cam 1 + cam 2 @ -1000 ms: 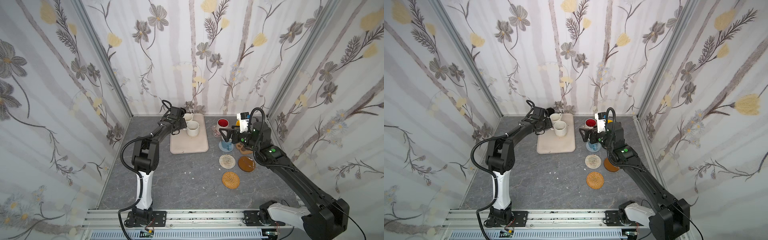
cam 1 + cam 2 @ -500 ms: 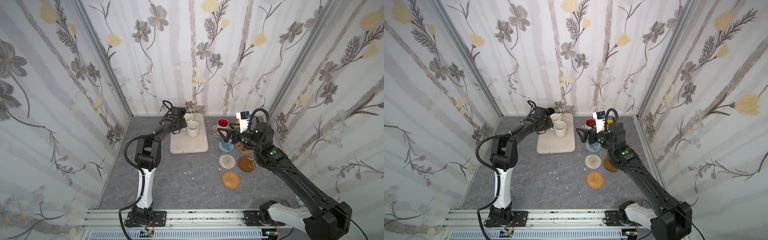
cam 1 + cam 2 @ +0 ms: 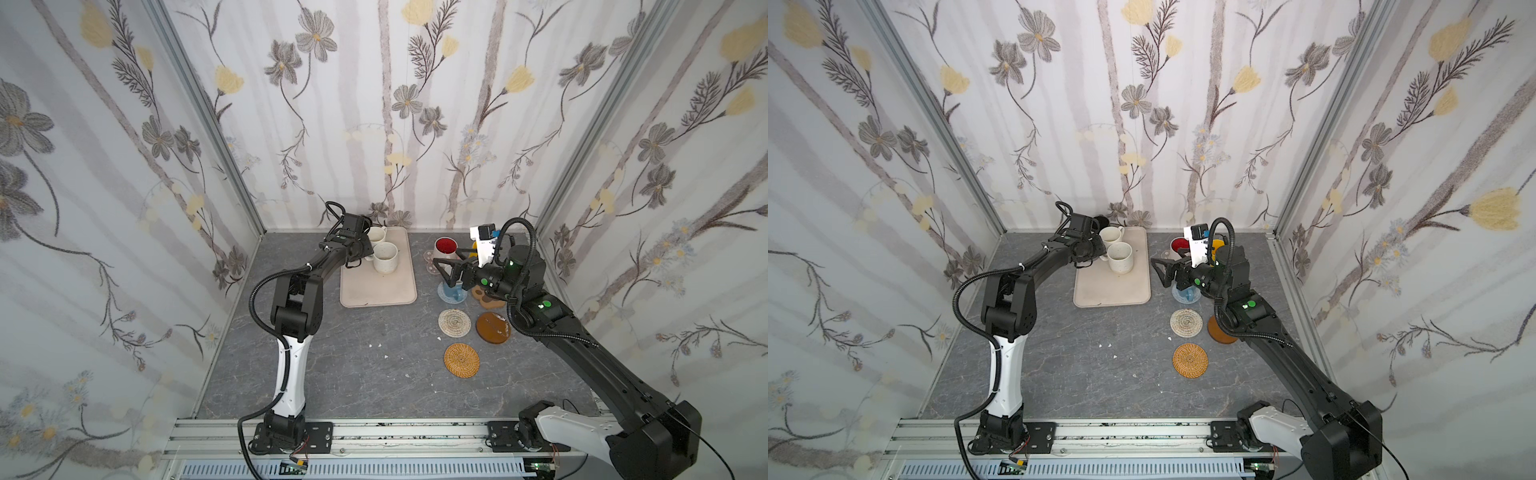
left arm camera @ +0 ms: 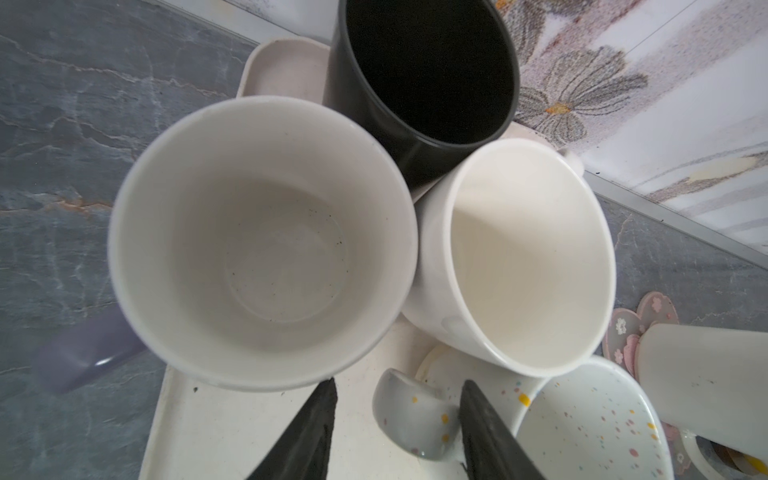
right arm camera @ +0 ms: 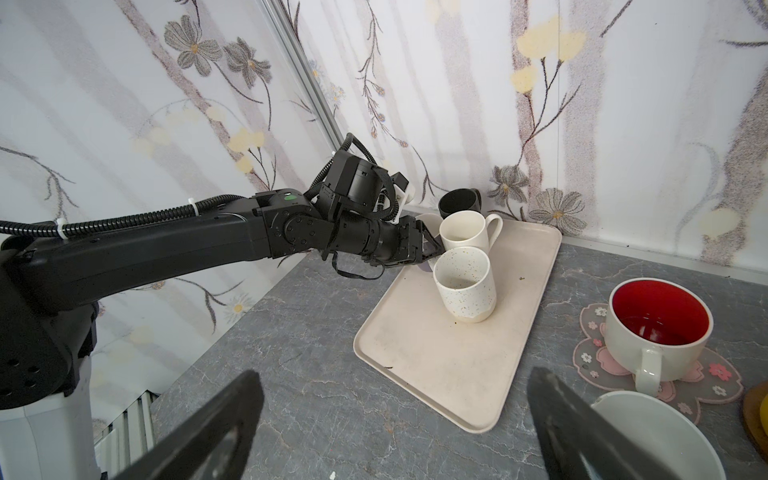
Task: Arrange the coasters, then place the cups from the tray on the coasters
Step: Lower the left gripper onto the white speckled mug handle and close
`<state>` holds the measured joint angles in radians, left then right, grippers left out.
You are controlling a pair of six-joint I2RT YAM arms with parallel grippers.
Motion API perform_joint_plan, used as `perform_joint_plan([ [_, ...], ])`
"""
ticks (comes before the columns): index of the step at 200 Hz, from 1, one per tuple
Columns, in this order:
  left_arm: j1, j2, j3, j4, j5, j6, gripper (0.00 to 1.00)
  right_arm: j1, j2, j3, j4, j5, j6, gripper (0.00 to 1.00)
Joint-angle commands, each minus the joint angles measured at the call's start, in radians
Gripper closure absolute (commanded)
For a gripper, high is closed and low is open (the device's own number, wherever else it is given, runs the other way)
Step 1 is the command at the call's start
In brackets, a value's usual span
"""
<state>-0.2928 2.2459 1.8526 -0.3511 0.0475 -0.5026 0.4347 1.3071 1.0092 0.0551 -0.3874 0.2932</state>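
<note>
Nearest lies the tan rattan coaster [image 3: 461,360], with the beige woven coaster [image 3: 454,323] at its 12 o'clock. Beyond, the right gripper [image 3: 444,272] hangs spread wide, gripping nothing, the pale blue cup [image 3: 453,293] just beneath at its 5 o'clock. Farther, on the tray [image 3: 374,291], the left gripper [image 4: 399,382] is part-open, one finger either side of the handle [image 4: 415,419] of the speckled cream cup [image 3: 385,257], a gap showing, not clamped; that cup stands at its 3 o'clock
</note>
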Motion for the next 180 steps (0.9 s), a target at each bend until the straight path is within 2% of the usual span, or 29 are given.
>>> perform_joint_plan([
  [1,0.001,-0.016,-0.016,-0.013,-0.008,-0.004,0.54,0.002,-0.008,-0.006,0.041,-0.001,-0.016,0.0],
  [104,-0.033,-0.101,-0.134,-0.012,-0.016,-0.018,0.68,0.01,-0.042,-0.048,0.051,0.002,0.007,0.0],
  [180,-0.072,-0.17,-0.248,-0.003,-0.038,-0.042,0.71,0.02,-0.101,-0.097,0.046,0.004,0.024,0.01],
])
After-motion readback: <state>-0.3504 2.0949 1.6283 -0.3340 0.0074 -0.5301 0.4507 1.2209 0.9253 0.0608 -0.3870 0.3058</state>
